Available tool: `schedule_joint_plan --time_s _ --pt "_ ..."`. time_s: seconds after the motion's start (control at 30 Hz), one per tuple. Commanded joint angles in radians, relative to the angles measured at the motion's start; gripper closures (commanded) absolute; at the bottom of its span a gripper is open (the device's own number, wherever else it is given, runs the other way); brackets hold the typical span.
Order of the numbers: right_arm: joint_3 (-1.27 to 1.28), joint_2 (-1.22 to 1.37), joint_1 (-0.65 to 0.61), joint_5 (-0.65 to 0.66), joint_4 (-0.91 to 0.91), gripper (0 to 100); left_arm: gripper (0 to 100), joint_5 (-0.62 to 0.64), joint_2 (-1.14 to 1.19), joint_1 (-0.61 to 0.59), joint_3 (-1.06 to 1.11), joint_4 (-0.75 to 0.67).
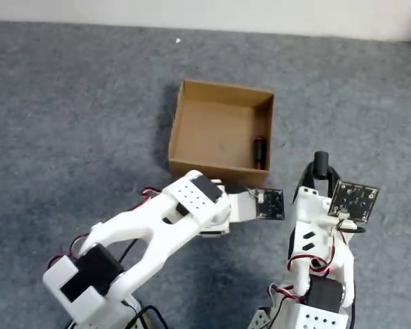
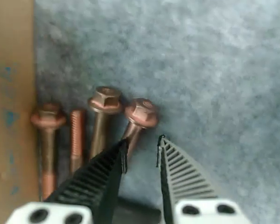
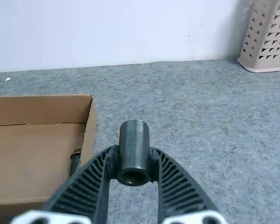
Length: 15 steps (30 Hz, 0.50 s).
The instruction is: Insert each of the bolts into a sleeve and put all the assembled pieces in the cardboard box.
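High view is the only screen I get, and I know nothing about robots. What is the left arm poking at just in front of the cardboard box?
Observer: Copper-coloured bolts, lying side by side against the outer wall of the cardboard box. I count three hex heads and one more threaded shank.
Operator: Has it grabbed one?
Observer: No. The left gripper is open, with its tips right beside the shank of the outermost bolt.
Operator: And the dark tube that the other arm holds up?
Observer: That is a sleeve, clamped in the right gripper, and its bore looks empty.
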Motion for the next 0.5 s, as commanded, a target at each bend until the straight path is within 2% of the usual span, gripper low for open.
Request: schedule_joint_plan --time_s 0.0,0.33,0.47 --pt "-0.01 -0.013 0.012 -0.011 -0.038 99.2 88 -0.009 0.045 0.019 -0.036 -0.066" --pt "-0.01 -0.012 0.012 -0.011 -0.035 99.2 89 -0.009 0.064 0.05 -0.036 -0.069" --pt "-0.01 -0.012 0.012 -0.011 -0.035 99.2 100 -0.008 0.064 0.07 -0.03 -0.064"
